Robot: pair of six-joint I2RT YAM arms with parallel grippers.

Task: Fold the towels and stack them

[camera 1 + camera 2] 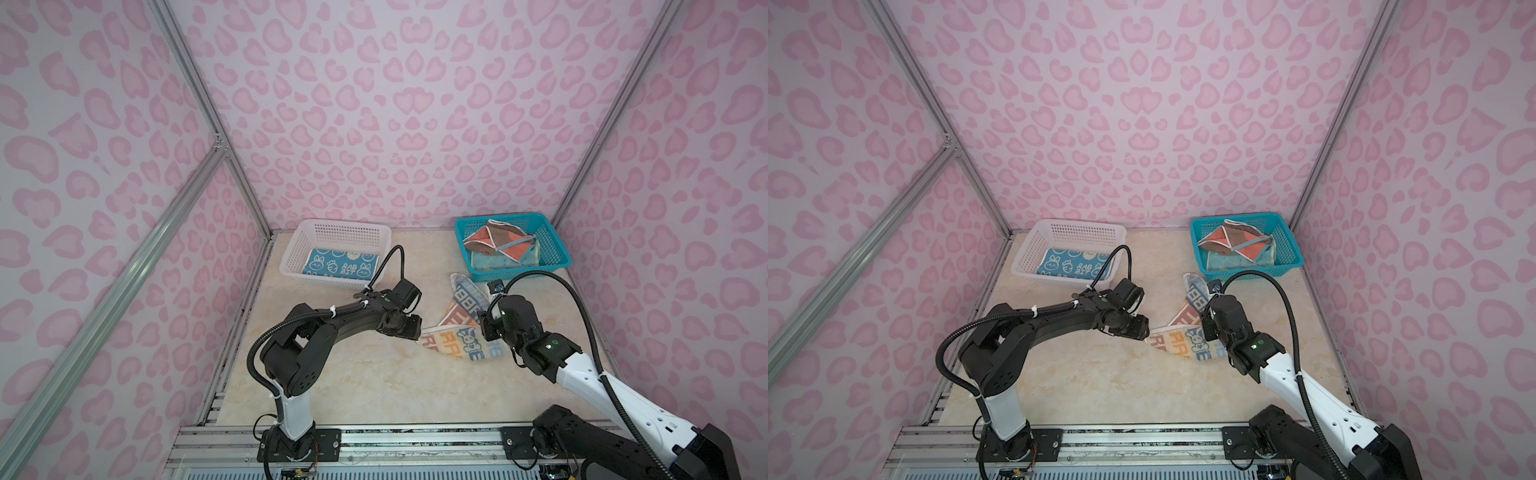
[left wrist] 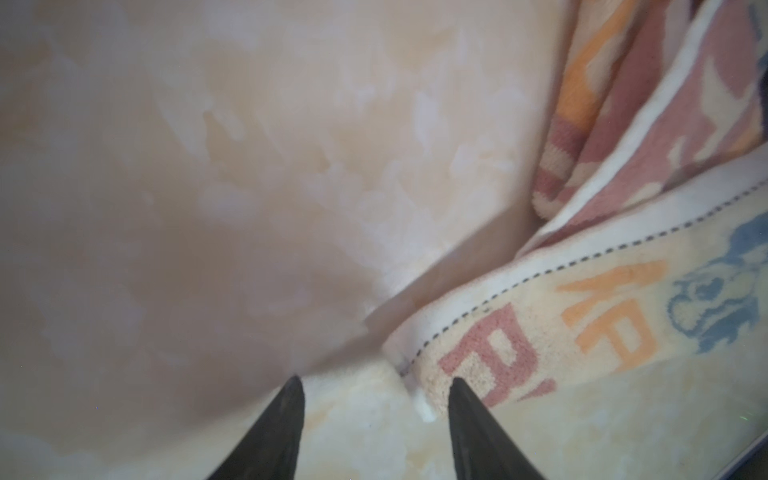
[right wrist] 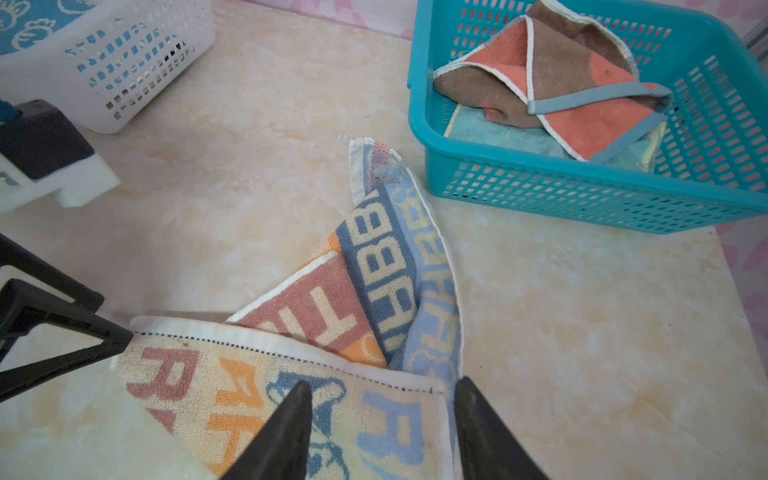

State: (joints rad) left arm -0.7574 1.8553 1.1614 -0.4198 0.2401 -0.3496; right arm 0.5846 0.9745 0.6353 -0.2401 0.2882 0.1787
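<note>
The towel with white letters (image 3: 374, 270) lies crumpled on the table (image 1: 353, 374), near the teal basket (image 1: 536, 268). The left gripper (image 2: 374, 386) is unclenched, its jaws apart on both sides of one stitched corner of this towel, and the right gripper (image 3: 380, 390) is unclenched too, its fingers hovering well above the other end of the same strip. A blue rabbit towel (image 1: 340, 266) lies flat in the white basket (image 1: 291, 257); an orange-brown towel (image 3: 573, 70) lies over a teal towel (image 3: 490, 133) in the teal basket.
</note>
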